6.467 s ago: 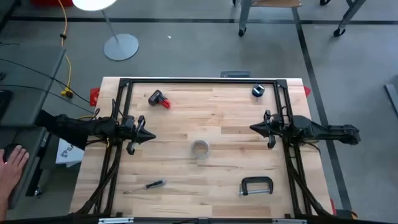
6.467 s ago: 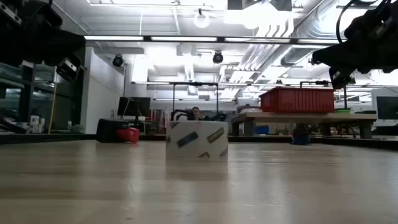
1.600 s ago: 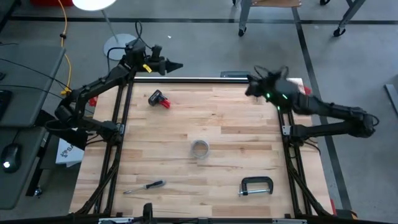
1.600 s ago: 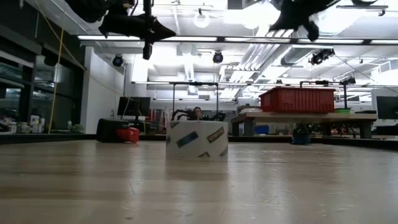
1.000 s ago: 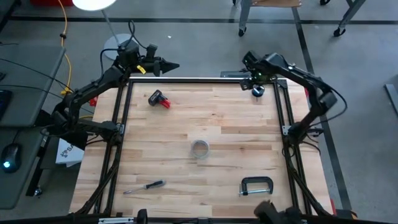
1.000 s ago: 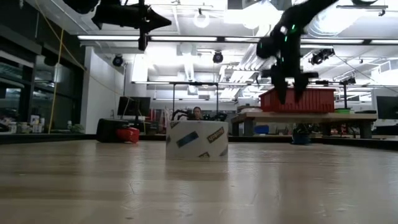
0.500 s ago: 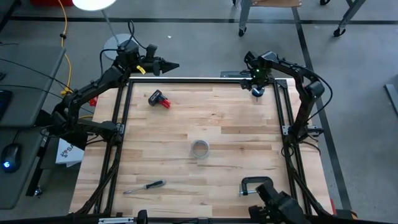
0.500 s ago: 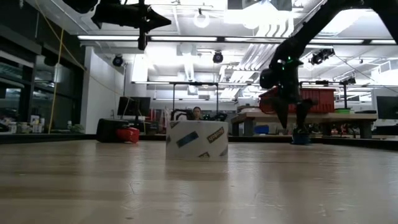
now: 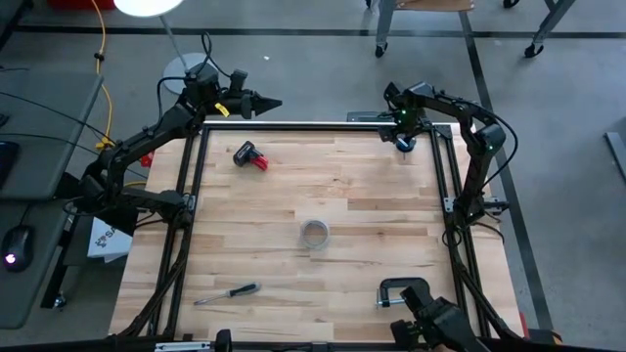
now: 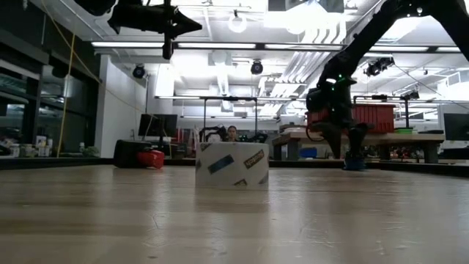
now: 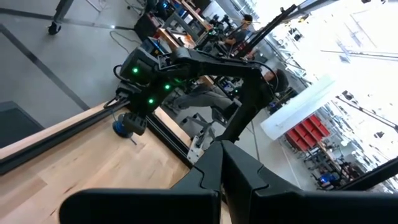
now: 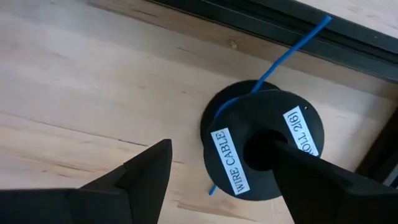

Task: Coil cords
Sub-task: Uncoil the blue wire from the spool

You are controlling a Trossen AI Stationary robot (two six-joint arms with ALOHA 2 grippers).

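Blue cord [image 12: 283, 53] sat wound on a black spool [image 12: 264, 146] at the table's far right corner, loose end trailing over the frame rail [image 12: 261, 22]. Right gripper [image 9: 403, 132] had dropped onto it over the last second, jaws spread wide and straddling the spool, nothing grasped yet; looked like the pickup was just starting. Left gripper [image 9: 274, 102] was clamped shut on nothing, parked high past the far left edge. No grey cord was visible; how much cord remained on the spool was hidden.

Blue cord [image 12: 283, 53] — black spool [image 12: 264, 147], white labels — pale wood table [image 12: 74, 81].
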